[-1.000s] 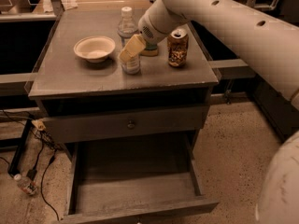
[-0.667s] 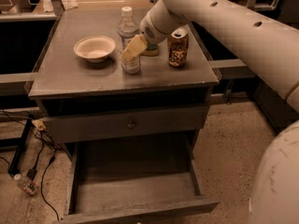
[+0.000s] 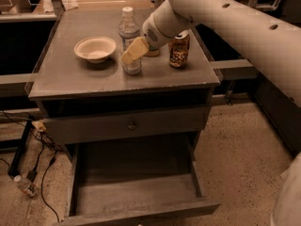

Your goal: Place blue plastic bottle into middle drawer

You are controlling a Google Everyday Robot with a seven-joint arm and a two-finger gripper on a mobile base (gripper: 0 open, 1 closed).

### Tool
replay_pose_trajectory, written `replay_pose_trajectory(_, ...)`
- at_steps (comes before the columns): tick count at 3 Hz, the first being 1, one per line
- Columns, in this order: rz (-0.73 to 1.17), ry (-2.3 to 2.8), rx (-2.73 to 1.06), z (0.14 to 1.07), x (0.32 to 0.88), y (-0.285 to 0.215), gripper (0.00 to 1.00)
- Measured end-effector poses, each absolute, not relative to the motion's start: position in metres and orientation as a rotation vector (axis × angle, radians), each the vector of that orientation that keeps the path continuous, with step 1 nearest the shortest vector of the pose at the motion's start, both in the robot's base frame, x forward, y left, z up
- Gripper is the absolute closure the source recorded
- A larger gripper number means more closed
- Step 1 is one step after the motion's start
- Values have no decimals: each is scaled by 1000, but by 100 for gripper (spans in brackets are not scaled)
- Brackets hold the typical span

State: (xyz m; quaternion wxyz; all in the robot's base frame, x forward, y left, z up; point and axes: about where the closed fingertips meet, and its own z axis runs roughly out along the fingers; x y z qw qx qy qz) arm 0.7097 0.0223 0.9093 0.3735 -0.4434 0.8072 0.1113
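The bottle (image 3: 128,31) stands upright at the middle of the worktop (image 3: 70,81), long axis vertical, white cap up. My hand (image 3: 133,52) comes at it from the right and lies across its lower half in my view. I cannot tell whether the hand is clamped or loose. The label is too pale to read. A can (image 3: 179,49) stands near on the right, its print illegible, and a bowl (image 3: 95,48) sits to the left. The drawer (image 3: 136,194) lies open well below, bare.

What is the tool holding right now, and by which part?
It cannot be told. The tool sits in front of the lower body of the blue plastic bottle, which stands upright on the cabinet top.
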Motion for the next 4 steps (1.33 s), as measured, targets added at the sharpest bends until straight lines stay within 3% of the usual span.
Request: replay_pose_trajectory(4,377,2047,-1170,894,721,47,0)
